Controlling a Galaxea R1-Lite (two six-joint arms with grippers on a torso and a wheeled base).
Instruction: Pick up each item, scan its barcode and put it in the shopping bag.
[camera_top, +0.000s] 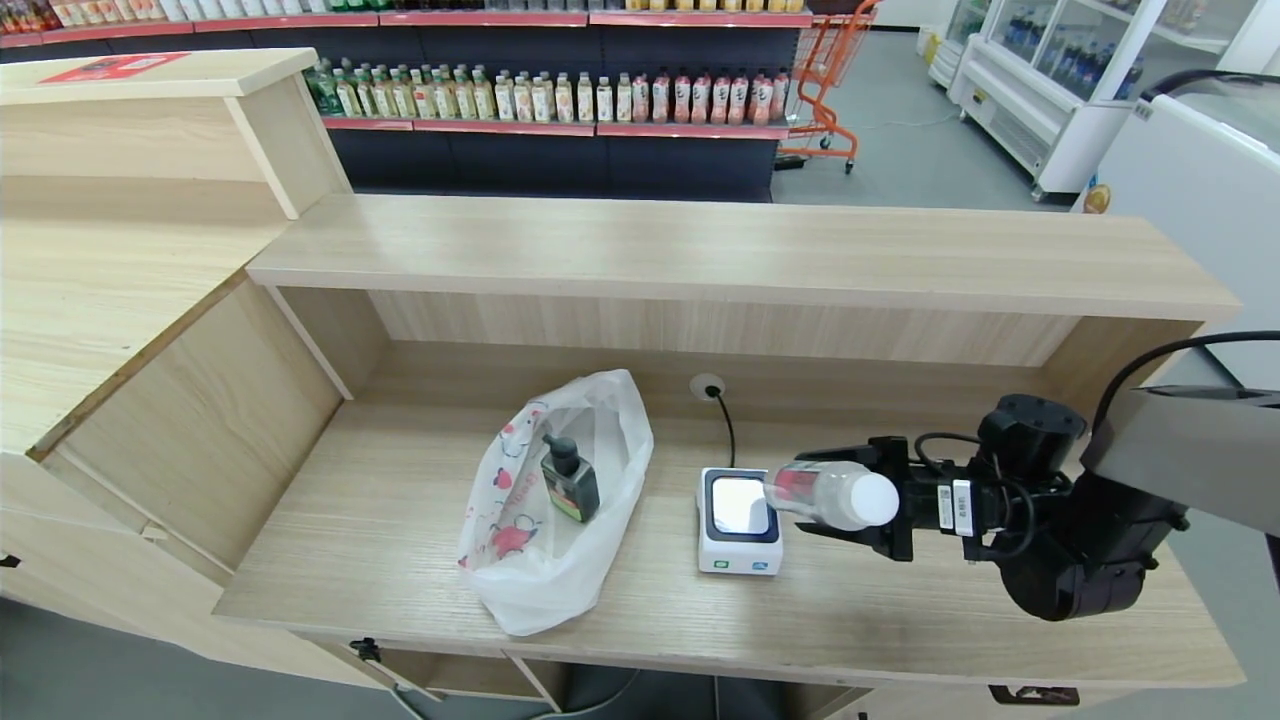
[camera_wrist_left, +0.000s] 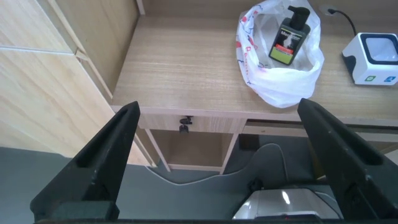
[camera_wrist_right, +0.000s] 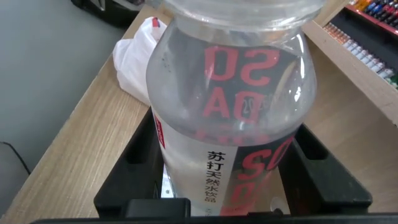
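Bottle first: your right gripper (camera_top: 850, 497) has the clear bottle (camera_top: 800, 490) with the red label, its jaws clenched on the body from 2 sides. The bottle lies on its side, lifted off the surface (camera_top: 900, 600), white cap towards the wrist. In the head view its other end overlaps the right edge of the scanner (camera_top: 738, 522). You cannot tell from these views whether bottle and scanner touch. From the right wrist view the bottle (camera_wrist_right: 230, 112) sits between 2 black fingers (camera_wrist_right: 130, 168), with red letters and dark print on the label facing the camera.

The scanner is a small white box with a glass window facing up. Its black cable (camera_top: 726, 425) runs back to a round grommet at the rear of the surface.

To the scanner's left lies the shopping bag (camera_top: 540, 600), white plastic with red prints, its mouth open upwards. 1 dark pump bottle (camera_top: 570, 480) with a green label already lies inside it.

Your left gripper (camera_wrist_left: 219, 109) hangs above and in front of the surface edge, jaws spread wide with nothing between them. From there you see the shopping bag (camera_wrist_left: 273, 93) and the pump bottle (camera_wrist_left: 289, 38) near the scanner (camera_wrist_left: 373, 57).
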